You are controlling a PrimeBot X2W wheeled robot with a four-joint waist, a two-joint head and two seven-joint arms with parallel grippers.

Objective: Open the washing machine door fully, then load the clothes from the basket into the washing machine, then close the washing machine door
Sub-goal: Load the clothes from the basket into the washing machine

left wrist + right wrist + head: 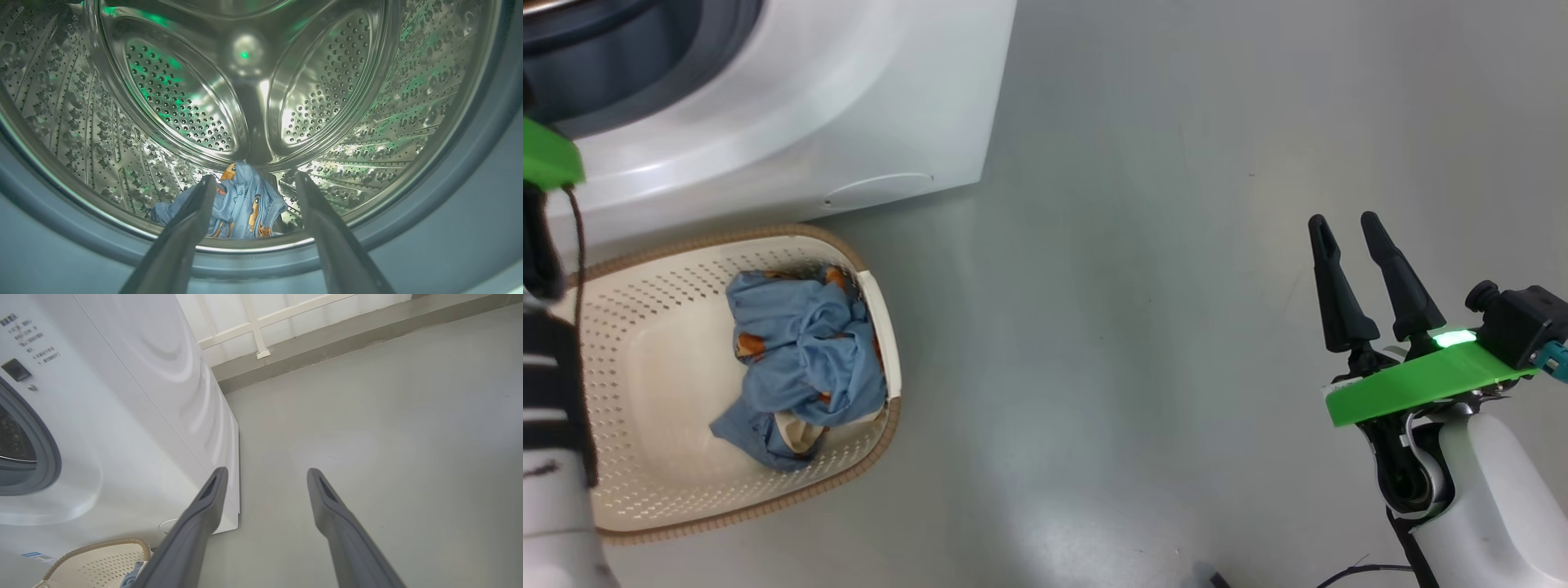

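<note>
One garment (pixel 245 204) lies in the drum (pixel 184 102) and my left fingers (pixel 184 237) gape empty, so I'd withdraw past the gasket (pixel 482 155) toward the clothes (pixel 800 343) in the basket (pixel 645 327).

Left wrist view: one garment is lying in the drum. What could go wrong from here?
The garment lies near the drum's front lip; it might slip out or be pinched by the door.
The open left end effector could snag it when withdrawing.
Clothes lie in the basket; closing now would leave them unloaded.
</note>
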